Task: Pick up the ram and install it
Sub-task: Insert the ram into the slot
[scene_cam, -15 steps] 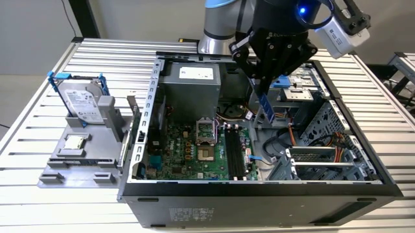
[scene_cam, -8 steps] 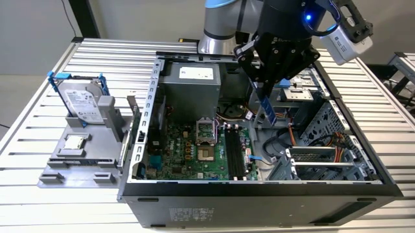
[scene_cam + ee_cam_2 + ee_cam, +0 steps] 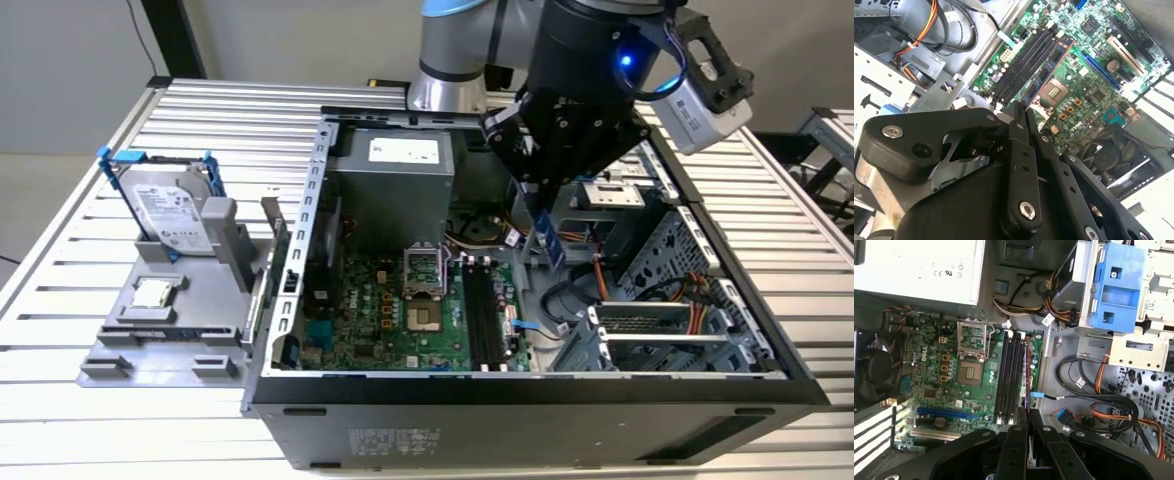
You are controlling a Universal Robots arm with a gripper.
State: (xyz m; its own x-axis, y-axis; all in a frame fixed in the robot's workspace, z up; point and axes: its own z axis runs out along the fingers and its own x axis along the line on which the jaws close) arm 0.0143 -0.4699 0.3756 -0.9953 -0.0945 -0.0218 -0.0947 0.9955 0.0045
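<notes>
My black metal fingers [image 3: 541, 190] are clamped together on the ram [image 3: 545, 235], a long, thin, flat stick of dark blue circuit board. In the exterior view it hangs below my fingers as a narrow blue strip, inside the open dark-grey metal computer case [image 3: 534, 388] and above the green motherboard [image 3: 387, 310]. It sits just to the exterior view's right of the far end of the long black plastic slots [image 3: 483, 320] and is clear of them.

In the second wrist view the ram [image 3: 1048, 75] reaches out from my fingers [image 3: 1020, 117] with its broad face showing. That face is dark blue with black chips in a row, and a coppery-orange strip runs along one long edge.

In the first wrist view I see the ram [image 3: 1026, 375] edge-on. It is a very thin line running out from my fingers [image 3: 1024, 426], parallel to the black slots [image 3: 1010, 377] and lying over their outer side. The square silver processor socket [image 3: 971, 371] lies on the other side of the slots.

The pale grey power-supply box [image 3: 394, 175] sits in the far left corner of the case. Outside the case, on the exterior view's left, a silver hard drive in a blue frame [image 3: 167, 205] stands upright in a grey plastic holder [image 3: 160, 330] on the slatted metal desk [image 3: 40, 330].
</notes>
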